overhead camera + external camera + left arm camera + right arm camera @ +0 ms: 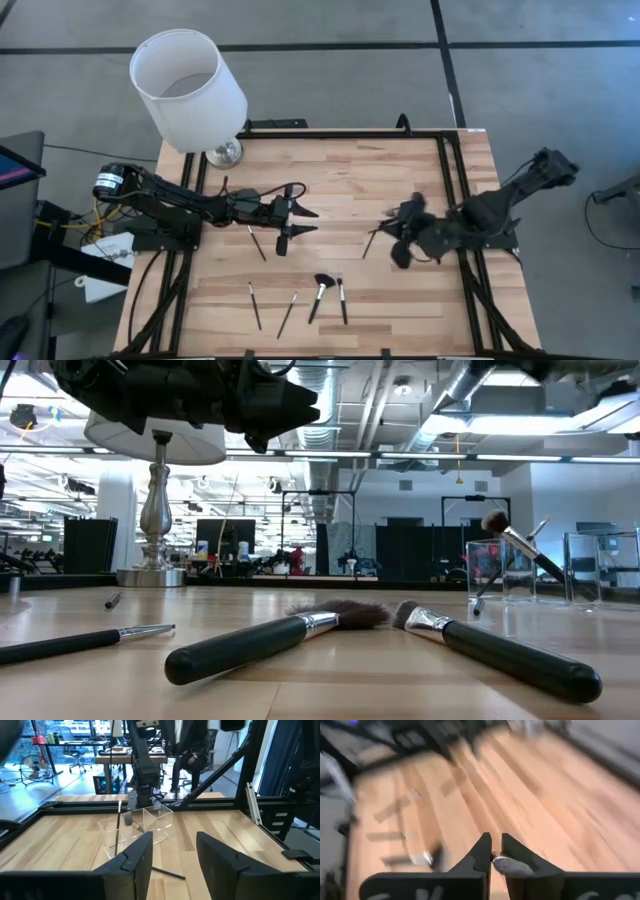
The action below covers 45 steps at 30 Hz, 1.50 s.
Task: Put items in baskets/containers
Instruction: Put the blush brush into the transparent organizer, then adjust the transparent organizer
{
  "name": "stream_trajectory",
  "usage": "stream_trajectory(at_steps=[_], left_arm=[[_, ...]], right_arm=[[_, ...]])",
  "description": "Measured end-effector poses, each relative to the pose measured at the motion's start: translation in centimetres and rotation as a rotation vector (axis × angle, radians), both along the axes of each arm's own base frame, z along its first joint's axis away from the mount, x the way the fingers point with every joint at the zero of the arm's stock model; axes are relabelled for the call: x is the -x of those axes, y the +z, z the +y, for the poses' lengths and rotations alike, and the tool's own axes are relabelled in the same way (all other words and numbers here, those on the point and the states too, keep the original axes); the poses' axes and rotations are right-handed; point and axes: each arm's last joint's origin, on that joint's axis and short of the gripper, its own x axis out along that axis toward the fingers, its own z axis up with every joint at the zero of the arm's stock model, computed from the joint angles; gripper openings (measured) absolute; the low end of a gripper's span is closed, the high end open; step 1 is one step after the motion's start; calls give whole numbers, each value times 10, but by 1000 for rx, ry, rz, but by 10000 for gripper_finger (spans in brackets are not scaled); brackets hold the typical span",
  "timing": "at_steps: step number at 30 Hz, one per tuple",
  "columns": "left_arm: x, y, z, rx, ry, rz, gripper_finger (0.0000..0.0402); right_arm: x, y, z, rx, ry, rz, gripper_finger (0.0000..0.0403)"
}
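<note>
**High view: left tool open, right tool carrying a brush**

High view shows the left tool [300, 222] over the worktop [350, 170] centre, fingers apart and empty, a brush [256, 242] lying just beside it. The right tool [493, 856] is clamped on a brush head [510, 866]. The clear container [137, 829] stands mid-worktop holding a few brushes; four brushes [298, 300] lie along the near edge. Risk: the slim handle could slip or snag the container wall and tip it.
</note>
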Motion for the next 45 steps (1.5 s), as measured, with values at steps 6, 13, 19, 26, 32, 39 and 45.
stream_trajectory(at_steps=[6,13,19,26,32,39,45], left_arm=[[0,0,0,0,0,0,148],[0,-1,0,3,0,7,149],[0,-1,0,25,2,10,149],[0,-1,0,25,2,10,148],[0,-1,0,25,2,10,149],[0,-1,0,25,2,10,149],[0,-1,0,25,2,10,147]], right_arm=[[42,-16,-10,-82,-308,276,17],[55,-48,0,-174,-422,316,21],[57,-76,10,-151,-469,411,18],[50,-90,16,-82,-487,448,36],[43,-102,19,-81,-521,542,47],[37,-111,21,-42,-529,574,63],[37,-108,21,-63,-521,561,97]])
